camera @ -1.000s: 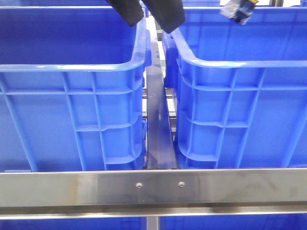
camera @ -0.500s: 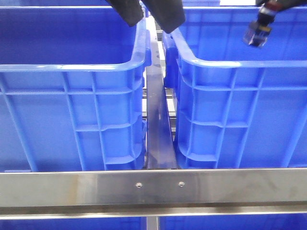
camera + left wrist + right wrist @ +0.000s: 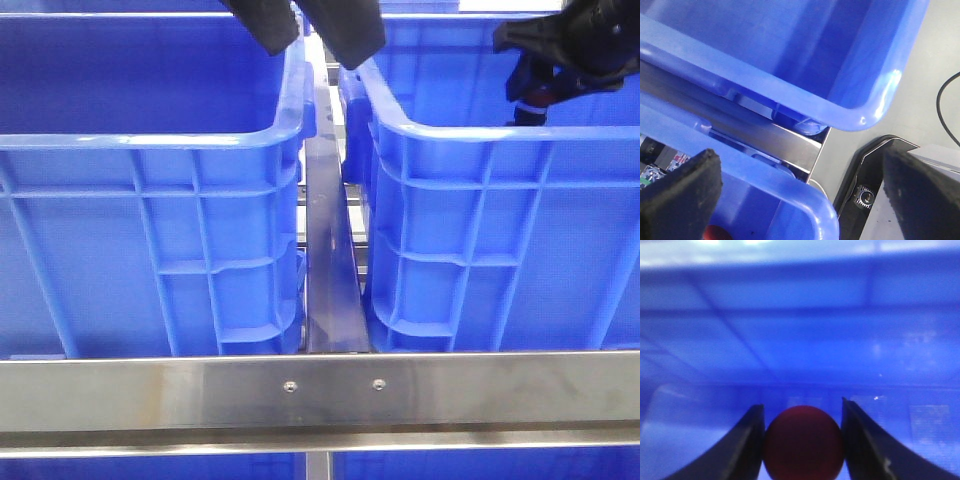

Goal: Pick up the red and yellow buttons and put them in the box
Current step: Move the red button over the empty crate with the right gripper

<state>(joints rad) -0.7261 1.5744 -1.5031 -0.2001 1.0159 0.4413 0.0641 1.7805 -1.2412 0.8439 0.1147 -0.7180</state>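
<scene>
Red button point(image 3: 803, 441) clamped between the two fingers point(image 3: 742, 445) of the right hand point(image 3: 802, 440), dome filling the gap, as shown in the right wrist view. In the front view, right hand point(image 3: 540, 95) positioned at the upper right, over the right blue crate point(image 3: 500, 250) and about level with its rim; blue crate wall fills the background of the right wrist view. Whether this crate is the target box or the source cannot be told from the pictures. Left hand point(image 3: 800, 200) spread wide and holding nothing, fingers point(image 3: 680, 195) straddling a crate corner in the left wrist view; in the front view parked at the top, above the gap between the left blue crate point(image 3: 150, 250) and the right one. Small red object point(image 3: 717, 234) visible at the lower edge of the left wrist view inside the nearer crate; identity not certain. Yellow button not visible in any view. Judged status: red button picked, release into the box pending; yellow button not located, pick and placement judged to remain. Crate interiors hidden from the front view, so prior deposits cannot be confirmed.
</scene>
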